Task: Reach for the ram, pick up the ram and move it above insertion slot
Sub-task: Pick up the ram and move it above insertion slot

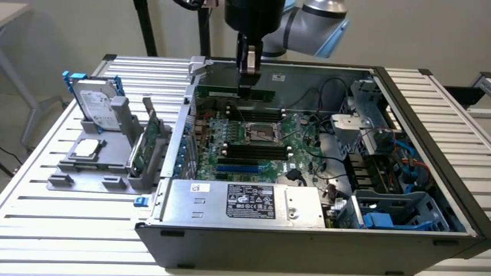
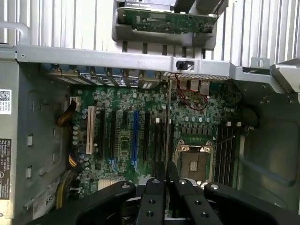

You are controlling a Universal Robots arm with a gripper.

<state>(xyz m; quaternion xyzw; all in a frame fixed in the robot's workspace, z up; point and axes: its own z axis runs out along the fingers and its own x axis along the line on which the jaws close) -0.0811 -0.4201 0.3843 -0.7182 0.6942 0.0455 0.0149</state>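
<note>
Above the motherboard [image 1: 253, 135], the pincer [image 1: 247, 86] grips the ram [image 1: 244, 93].

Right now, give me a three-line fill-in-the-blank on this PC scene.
1. The jaws of the gripper are shut on the ____.
2. It hangs above the ____ inside the open case.
3. The hard drive stands in the grey holder outside the case, on the exterior view's ____.
Missing words: ram; motherboard; left.

A hard drive [image 1: 98, 103] and a green expansion card [image 1: 144, 142] stand in a grey holder [image 1: 84, 172] beside the open computer case [image 1: 307, 241].
</note>
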